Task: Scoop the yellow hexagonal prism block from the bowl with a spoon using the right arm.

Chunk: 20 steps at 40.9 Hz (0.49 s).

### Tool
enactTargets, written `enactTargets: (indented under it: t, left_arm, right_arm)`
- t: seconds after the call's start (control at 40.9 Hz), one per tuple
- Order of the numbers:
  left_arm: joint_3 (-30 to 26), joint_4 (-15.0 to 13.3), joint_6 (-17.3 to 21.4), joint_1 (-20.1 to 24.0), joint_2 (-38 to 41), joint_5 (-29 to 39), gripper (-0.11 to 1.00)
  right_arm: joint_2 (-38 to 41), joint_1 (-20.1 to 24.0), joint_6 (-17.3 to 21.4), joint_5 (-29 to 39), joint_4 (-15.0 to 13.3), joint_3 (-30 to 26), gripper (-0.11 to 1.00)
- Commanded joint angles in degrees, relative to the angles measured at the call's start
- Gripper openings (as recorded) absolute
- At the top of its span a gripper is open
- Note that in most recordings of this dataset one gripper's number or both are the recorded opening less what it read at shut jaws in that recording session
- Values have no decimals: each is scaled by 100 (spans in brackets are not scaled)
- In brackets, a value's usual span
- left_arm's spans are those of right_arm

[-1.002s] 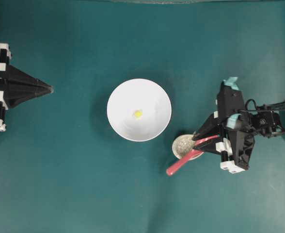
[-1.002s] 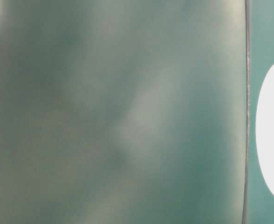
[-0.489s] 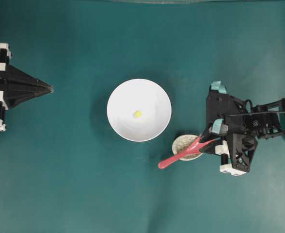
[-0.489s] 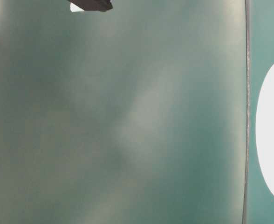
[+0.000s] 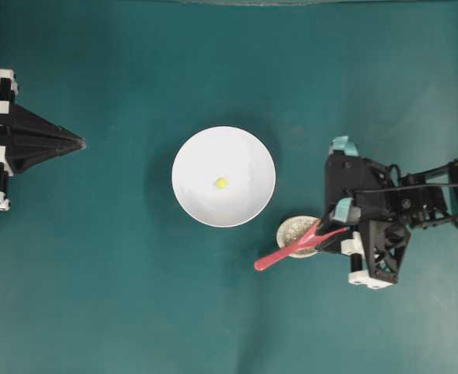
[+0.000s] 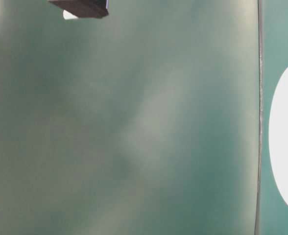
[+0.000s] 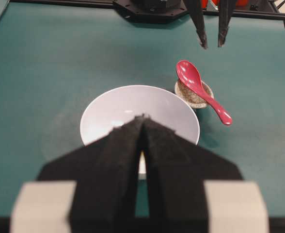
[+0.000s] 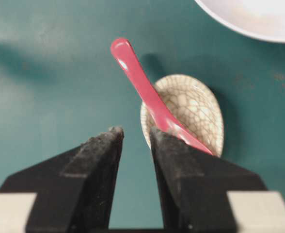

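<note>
Over on the left, the left gripper [image 5: 79, 142] sits parked with its fingers pressed together, well clear of everything. Mid-table, the bowl [image 5: 190, 195] holds the yellow hexagonal prism block [image 5: 222, 183] near its centre — tiny, surely light, likely to skid on the smooth white surface. Just beside it the spoon [image 5: 287, 252] lies across the spoon rest [image 5: 293, 231]. It looks glossy and rigid, probably slippery — I'd grip the handle. The right gripper [image 8: 135, 141] hovers above, narrowly parted, empty.

Black triangular gripper [image 5: 328, 236], teal-white parts
</note>
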Motion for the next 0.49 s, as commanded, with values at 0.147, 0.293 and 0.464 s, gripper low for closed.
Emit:
enactTargets:
  t: [0.147, 0.293, 0.464]
  left_arm:
    - [-70, 9, -9, 9, 26, -62, -1]
    - [-70, 9, -18, 9, 18, -70, -1]
    - [-70, 9, -18, 9, 18, -70, -1]
  right_arm:
    - [580, 141, -149, 176, -237, -765, 36]
    - [1063, 237, -325, 765, -580, -1336, 36]
    - [1450, 281, -492, 1424, -809, -1819, 37]
